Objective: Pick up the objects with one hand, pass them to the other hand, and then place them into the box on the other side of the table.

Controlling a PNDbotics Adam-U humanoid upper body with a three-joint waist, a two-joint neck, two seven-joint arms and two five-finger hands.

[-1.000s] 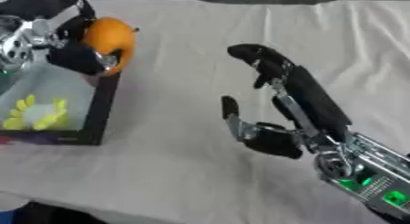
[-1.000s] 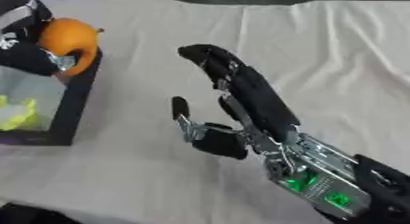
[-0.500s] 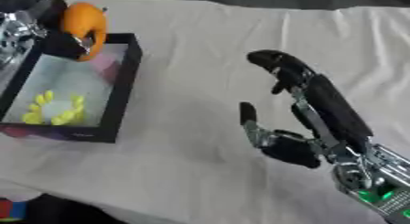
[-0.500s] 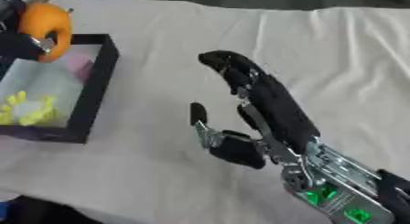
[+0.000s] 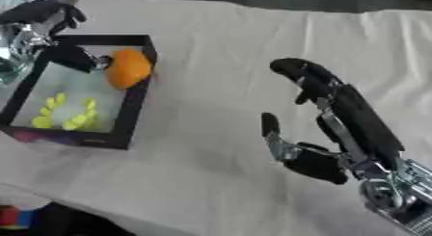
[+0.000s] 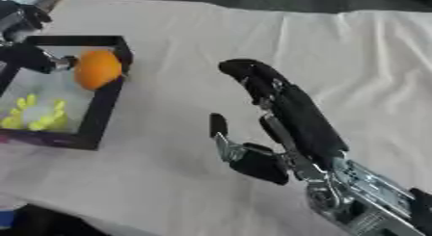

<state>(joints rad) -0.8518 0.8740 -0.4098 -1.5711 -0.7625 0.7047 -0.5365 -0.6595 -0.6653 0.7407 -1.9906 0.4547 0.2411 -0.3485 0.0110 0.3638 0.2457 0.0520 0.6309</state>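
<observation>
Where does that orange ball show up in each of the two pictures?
Left eye view: the orange ball is upper left, at the right wall of the black box, next to the left hand.
Right eye view: the same ball, upper left but nearer the picture's left edge, at the same wall.
Shared landmark: the yellow thing lying in the box, below and left of the ball in both.

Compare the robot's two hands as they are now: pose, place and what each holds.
The left robot hand is over the black box at the table's left, fingers touching the round orange object. The right robot hand hangs over bare white cloth, fingers relaxed, holding nothing. Both are black with silver joints.
</observation>
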